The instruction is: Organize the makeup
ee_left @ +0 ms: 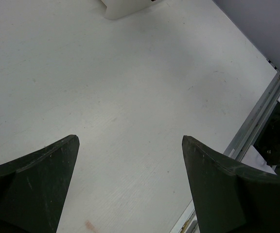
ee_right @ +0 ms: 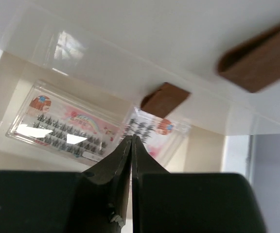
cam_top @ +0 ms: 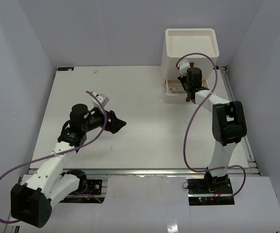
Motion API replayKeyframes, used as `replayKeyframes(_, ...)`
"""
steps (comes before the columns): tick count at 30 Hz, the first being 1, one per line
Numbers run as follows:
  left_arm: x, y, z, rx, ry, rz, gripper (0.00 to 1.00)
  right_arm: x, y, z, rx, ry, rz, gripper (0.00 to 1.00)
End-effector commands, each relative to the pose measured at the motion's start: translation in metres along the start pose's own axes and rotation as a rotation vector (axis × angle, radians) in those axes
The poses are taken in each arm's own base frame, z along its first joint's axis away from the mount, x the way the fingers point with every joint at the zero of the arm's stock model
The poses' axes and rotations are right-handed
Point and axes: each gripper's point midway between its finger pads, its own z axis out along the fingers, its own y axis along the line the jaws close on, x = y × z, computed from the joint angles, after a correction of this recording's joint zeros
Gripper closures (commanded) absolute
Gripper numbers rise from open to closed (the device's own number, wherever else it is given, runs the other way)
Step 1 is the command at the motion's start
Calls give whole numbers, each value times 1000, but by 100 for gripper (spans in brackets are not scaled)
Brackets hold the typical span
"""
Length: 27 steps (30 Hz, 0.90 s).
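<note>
I see two flat packets (ee_right: pixel 64 128) lying side by side in the open bottom drawer (cam_top: pixel 171 98) of the white drawer unit (cam_top: pixel 191 48), below a brown handle (ee_right: pixel 163 99). My right gripper (ee_right: pixel 131 143) hangs just over them, its fingers pressed together with nothing between. My left gripper (ee_left: pixel 130 160) is well apart, spread wide above the table (ee_left: pixel 130 73).

- Robot lab cell: white table (cam_top: pixel 130 126), plain pale panels (cam_top: pixel 130 29) enclosing.
- Aluminium rail (cam_top: pixel 149 172), 6 o'clock edge.
- Left arm (cam_top: pixel 57 162), right arm (cam_top: pixel 225 141), cabled, bolted there.
</note>
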Motion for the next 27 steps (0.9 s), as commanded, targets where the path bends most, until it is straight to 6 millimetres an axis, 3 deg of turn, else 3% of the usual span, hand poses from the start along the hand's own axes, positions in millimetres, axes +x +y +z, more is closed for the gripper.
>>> replayKeyframes(1, -8, -7, -4, 26, -21, 23, 2, -34, -34, -22, 66, -95, 11, 92)
replayKeyframes(3, -9, -7, -4, 26, -24, 25, 2, -34, -38, -27, 37, -109, 38, 89)
replayKeyframes(5, -10, -8, -5, 27, -27, 27, 2, -41, -39, -36, 6, -134, 86, 74)
replayKeyframes(8, -10, -9, -5, 31, -29, 27, 2, -31, -31, -41, -65, -102, 147, 28)
replayKeyframes(10, -11, -10, -5, 35, -30, 27, 2, -25, -23, -41, -103, -87, 188, 10)
replayKeyframes(17, -10, -9, -5, 33, -30, 29, 2, 4, -16, -26, -69, 17, 376, 10)
replayKeyframes(22, -10, -9, -5, 31, -29, 27, 2, 23, -13, -17, -40, 37, 386, 10)
replayKeyframes(27, -9, -8, -3, 30, -23, 22, 2, 32, -23, -10, 40, 36, 376, 10)
